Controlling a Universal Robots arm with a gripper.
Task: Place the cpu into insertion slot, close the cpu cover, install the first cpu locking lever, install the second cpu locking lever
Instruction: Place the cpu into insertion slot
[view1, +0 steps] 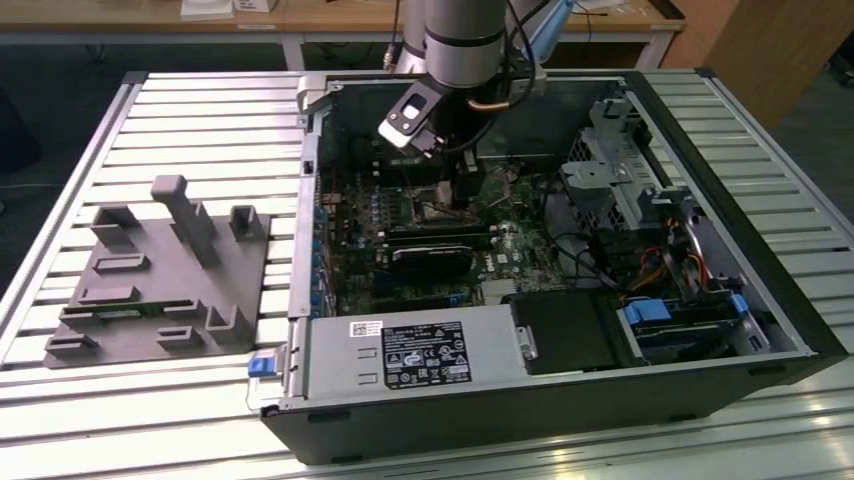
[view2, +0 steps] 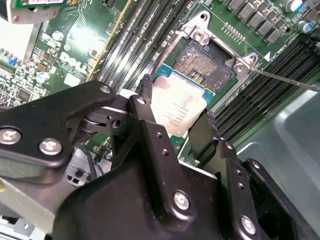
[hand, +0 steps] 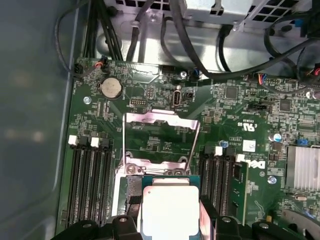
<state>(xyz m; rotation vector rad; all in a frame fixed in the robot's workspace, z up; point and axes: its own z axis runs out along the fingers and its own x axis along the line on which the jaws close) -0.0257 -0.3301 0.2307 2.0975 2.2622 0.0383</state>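
Black hand (view2: 176, 102) grips silvery-tan square cpu (view2: 181, 114) close over shiny-rimmed dark insertion slot (view2: 205, 65); keep level, corners aligned w/ rim, lower slow.

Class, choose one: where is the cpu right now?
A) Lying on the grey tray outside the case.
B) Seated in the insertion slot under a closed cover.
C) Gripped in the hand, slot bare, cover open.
C: in the second wrist view the hand grips the cpu beside the bare insertion slot; in the first wrist view the cpu cover is swung open.
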